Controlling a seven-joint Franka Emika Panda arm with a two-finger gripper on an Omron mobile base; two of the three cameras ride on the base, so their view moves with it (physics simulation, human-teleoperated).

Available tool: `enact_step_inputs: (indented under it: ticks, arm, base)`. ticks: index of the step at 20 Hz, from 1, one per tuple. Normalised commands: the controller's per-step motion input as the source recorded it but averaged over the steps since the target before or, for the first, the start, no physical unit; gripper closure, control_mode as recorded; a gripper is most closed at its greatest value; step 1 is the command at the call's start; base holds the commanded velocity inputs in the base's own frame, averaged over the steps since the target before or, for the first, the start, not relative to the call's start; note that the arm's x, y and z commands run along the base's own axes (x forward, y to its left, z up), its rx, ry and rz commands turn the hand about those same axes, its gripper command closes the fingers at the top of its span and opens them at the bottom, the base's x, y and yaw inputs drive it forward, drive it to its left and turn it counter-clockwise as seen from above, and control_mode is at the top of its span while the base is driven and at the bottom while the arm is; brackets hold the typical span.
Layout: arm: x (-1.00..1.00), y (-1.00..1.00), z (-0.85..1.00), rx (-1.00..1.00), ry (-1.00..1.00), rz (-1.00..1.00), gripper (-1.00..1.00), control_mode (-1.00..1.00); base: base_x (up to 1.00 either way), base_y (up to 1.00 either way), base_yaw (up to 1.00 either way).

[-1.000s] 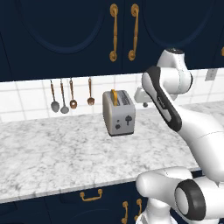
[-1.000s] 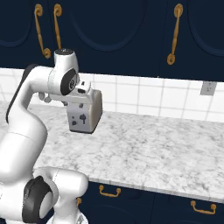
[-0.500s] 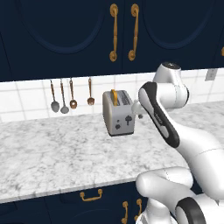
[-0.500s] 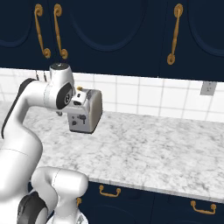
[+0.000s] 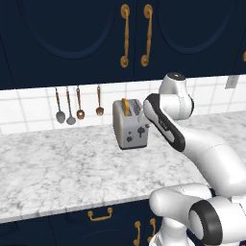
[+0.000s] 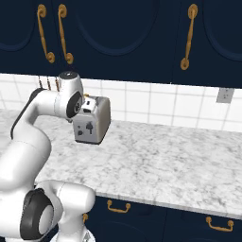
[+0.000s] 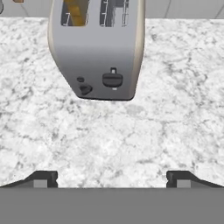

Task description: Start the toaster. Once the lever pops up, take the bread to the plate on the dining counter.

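On the speckled marble worktop (image 7: 175, 109) stands the boxy silver-grey toaster (image 7: 98, 48), smooth-sided. In its left slot sits the golden bread (image 7: 75, 12). Short of the toaster's dark lever (image 7: 112, 79) hovers the gripper (image 7: 112, 178), jaws spread wide, empty.

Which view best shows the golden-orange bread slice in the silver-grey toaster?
Left base view: the golden-orange bread slice sticks up from the silver-grey toaster. Hand view looks down into its slot; in the right base view the arm mostly hides it.
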Motion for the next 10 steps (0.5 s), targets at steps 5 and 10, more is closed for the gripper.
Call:
enact_step_inputs:
  ticks: [5, 10]
  arm:
    - [0.47, 0.09, -0.28, -0.05, 0.0, -0.02, -1.0, -1.0]
    - [0.26, 0.02, -0.23, -0.04, 0.0, -0.02, 1.0, -1.0]
  base:
    - [0.0, 0.0, 0.0]
    - [0.0, 0.0, 0.0]
